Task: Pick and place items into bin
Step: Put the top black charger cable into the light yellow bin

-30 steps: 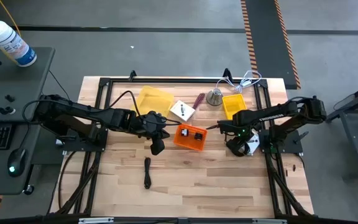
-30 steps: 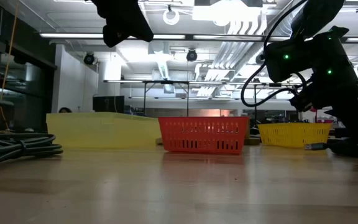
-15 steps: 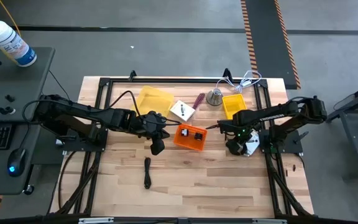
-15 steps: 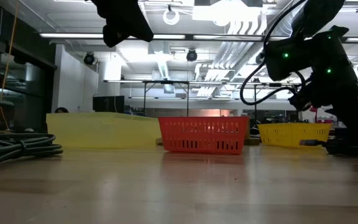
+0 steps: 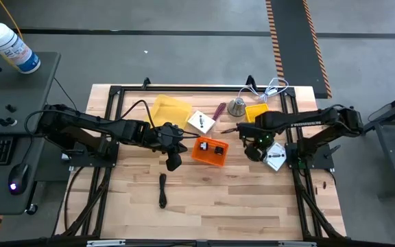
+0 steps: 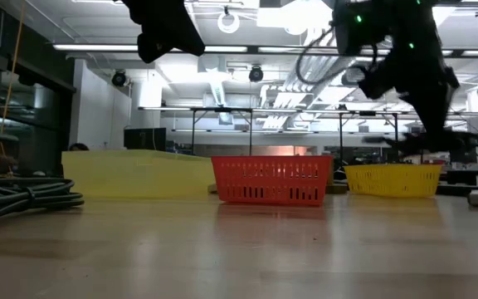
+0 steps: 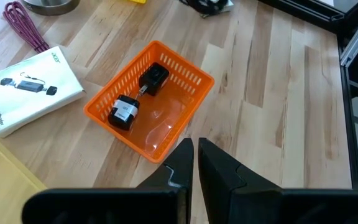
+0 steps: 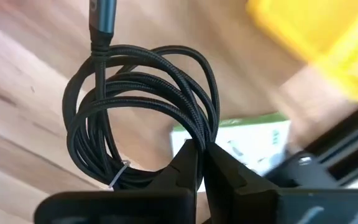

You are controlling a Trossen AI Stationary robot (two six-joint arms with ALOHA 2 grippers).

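My right gripper (image 5: 254, 148) hangs over the wood right of the orange bin (image 5: 209, 151), shut on a coil of black braided cable (image 8: 142, 106). In the low view it (image 6: 426, 124) is well above the table. The bin holds two small black-and-white cubes (image 7: 138, 96). My left gripper (image 7: 196, 149) hovers shut and empty at the bin's left near corner. Another black cable (image 5: 162, 190) lies on the wood near the front. A white card (image 5: 276, 159) lies flat to the right of my right gripper. My right gripper pinches several strands on one side of the coil (image 8: 194, 134) between its two fingers. The fingers come from above, pointing down. The coil is lifted clear of the table, its loops and grey plug end (image 8: 102, 25) spread out to one side of the fingers.
Toward the far edge, from left to right, lie a yellow flat piece (image 5: 169, 108), a white box (image 5: 201, 122), a maroon item (image 5: 219, 110), a silver bell-shaped object (image 5: 236, 106) and a yellow bin (image 5: 257, 113). Black frame rails run along the table's sides.
My right gripper has shut on the cable coil, then risen and moved toward the table's far edge, nearer the yellow bin. The coil is lifted clear, and the white card beneath it now shows.
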